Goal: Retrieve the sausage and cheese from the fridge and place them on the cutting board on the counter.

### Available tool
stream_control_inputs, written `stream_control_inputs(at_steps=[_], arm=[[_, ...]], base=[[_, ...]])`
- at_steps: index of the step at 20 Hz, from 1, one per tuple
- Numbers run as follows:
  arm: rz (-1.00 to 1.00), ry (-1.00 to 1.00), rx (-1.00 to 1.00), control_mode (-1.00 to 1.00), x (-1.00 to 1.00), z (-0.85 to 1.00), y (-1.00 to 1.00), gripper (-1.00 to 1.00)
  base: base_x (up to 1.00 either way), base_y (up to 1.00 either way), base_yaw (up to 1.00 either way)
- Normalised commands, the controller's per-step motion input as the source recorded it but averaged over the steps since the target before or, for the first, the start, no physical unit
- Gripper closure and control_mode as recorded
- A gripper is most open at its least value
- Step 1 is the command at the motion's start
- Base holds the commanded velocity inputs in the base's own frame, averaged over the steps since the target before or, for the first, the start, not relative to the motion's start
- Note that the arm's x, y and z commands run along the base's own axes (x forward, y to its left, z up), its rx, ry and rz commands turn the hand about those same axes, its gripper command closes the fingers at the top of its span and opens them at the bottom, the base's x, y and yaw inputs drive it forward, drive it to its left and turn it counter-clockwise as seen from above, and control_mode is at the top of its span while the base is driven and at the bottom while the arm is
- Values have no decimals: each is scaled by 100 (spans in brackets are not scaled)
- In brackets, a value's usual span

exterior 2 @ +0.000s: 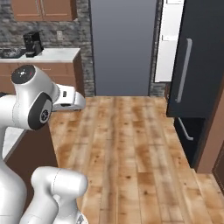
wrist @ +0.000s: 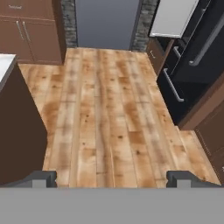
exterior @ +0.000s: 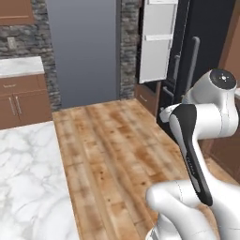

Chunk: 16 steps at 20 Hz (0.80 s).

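Hand view: fingers (wrist: 112,178) spread as wide as they go, nothing between them, looking down over wood floor (wrist: 109,109) toward the fridge (wrist: 192,57).
Fridge: black, at right; one door swung open, its white inner side with door shelves (exterior: 157,40) facing out; other door shut with grey bar handle (exterior 2: 183,70); lower drawer handle (wrist: 173,85) visible.
Sausage, cheese: can't tell where; presumably inside the fridge, interior hidden behind the open door from here.
Desk: white marble top (exterior: 28,178) at lower left of left base view; cutting board not made out.
Arm: folded up close over the base, hand aimed forward and down, likely a travel pose while facing the fridge.
Stage: early, nothing fetched, fridge well apart from the fingers.
Next: likely close in on the open side to see the shelves.
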Motion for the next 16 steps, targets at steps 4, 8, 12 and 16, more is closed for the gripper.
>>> stream_control_inputs(at_steps=[4,8,12,16], arm=[[0,0,0,100,0,0,0,-100],[0,0,0,100,0,0,0,-100],[0,0,0,100,0,0,0,-100],[0,0,0,100,0,0,0,-100]], base=[[100,-3,-2],[100,-3,-3],[100,-11,-13],[100,-21,-31]])
